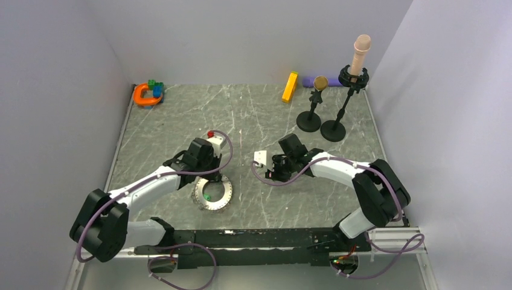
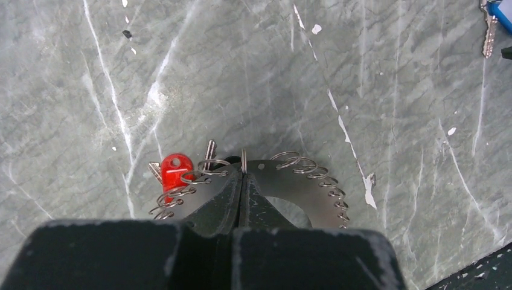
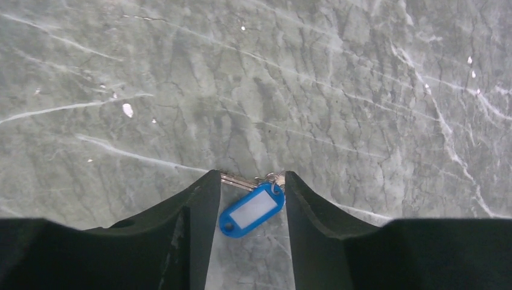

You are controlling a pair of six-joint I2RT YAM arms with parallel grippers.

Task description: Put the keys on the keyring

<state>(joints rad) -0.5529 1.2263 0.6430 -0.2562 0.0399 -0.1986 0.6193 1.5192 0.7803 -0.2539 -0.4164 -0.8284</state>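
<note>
Left gripper (image 2: 242,181): jaws pressed together, clamped on a wire loop of the keyring (image 2: 302,181). The keyring lies close to the near edge of the tabletop (image 1: 253,115), left of centre. A red key (image 2: 175,171) sits among the wire loops on its left side. A green key (image 1: 206,197) shows at its open centre.

Right gripper (image 3: 247,199): positioned near the middle of the tabletop, jaws apart, one finger on each side of the blue-tagged key (image 3: 252,209). The tag lies flat and slanted between the fingers. Its metal blade points left and its small split ring lies beside the right finger. Neither finger appears to touch the tag.

Step in hand, as judged: picking up the blue-tagged key.

1. Lower the fingertips to the tabletop before closing, since the tag is thin.
2. Close across the tag's narrow width, at mid-length.
3. Leave the split ring clear of the pads so that it can be threaded.
4. Hold the left arm steady to give the keyring a fixed position.
</note>
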